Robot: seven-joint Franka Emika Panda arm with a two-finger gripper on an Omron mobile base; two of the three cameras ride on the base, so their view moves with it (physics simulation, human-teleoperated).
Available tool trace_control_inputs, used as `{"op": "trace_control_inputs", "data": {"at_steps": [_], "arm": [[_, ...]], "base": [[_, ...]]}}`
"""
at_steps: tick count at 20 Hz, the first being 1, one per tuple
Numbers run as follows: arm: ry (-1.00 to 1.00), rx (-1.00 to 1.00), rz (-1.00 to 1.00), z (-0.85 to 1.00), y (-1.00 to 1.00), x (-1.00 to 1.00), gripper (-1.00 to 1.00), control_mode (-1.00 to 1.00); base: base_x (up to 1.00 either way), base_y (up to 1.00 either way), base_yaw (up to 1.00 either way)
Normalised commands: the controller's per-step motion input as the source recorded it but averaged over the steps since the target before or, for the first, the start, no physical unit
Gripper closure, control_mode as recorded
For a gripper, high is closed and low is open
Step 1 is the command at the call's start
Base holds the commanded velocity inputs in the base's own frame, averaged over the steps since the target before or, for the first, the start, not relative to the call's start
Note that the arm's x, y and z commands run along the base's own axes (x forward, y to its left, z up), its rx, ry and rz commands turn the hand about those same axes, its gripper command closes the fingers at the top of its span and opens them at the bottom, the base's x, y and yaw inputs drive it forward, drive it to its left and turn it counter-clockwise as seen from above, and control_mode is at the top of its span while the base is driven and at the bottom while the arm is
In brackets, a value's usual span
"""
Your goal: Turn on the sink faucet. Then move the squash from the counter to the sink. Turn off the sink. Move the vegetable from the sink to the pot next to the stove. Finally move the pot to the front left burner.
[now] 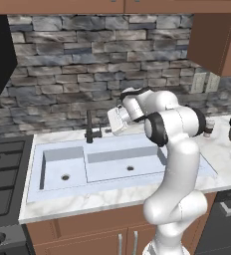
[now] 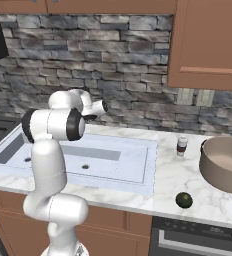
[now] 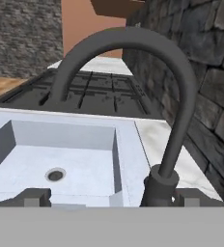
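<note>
the slim dark metal sink faucet (image 1: 89,130) stands on the back strip of the white, grey-veined marble bench (image 2: 168,181), behind the wide pale bluish-white double-basin sink (image 1: 142,173), and the two-finger claw (image 1: 109,130) on the white arm sits just to the faucet's right in the left base view, at about the height of its lower post. the relation that matters is sideways: the faucet lies directly ahead of the claw along the back wall, toward the black gas stove (image 3: 92,94), and very near. in the hand view the faucet's arched neck (image 3: 128,41) curves across the top, its post comes down right of centre, and its thick base (image 3: 158,188) stands between the two dark finger tips (image 3: 36,197), closer to the right-hand one. the tips appear well apart, so the claw reads as spread with nothing in it. no running water can be seen below the spout, so by my judgement the first step, turning the tap on, is not yet done; the lever is too small to make out clearly, and the reach should go toward the post's lower part. the small round dark green squash (image 2: 184,200) rests on the bench well to the right of the sink, near the front edge, before the wide brownish-grey metal pot (image 2: 225,165).
</note>
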Motion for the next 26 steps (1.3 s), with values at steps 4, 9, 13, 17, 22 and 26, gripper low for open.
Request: {"op": "trace_control_inputs", "data": {"at_steps": [4, 9, 13, 17, 22, 26], "arm": [[0.05, 0.0, 0.0, -0.15, 0.09, 0.13, -1.0, -1.0], [0.04, 0.0, 0.0, -0.19, 0.01, 0.11, -1.0, -1.0], [0.0, 0.0, 0.0, -0.19, 0.0, 0.08, -1.0, -1.0], [0.0, 0.0, 0.0, -0.15, 0.0, 0.05, -1.0, -1.0], [0.0, 0.0, 0.0, -0.08, -0.02, 0.08, -1.0, -1.0], [0.0, 0.0, 0.0, -0.07, -0.01, 0.15, -1.0, -1.0]], "base": [[0.0, 0.0, 0.0], [0.0, 0.0, 0.0], [0.0, 0.0, 0.0], [0.0, 0.0, 0.0], [0.0, 0.0, 0.0], [0.0, 0.0, 0.0]]}}
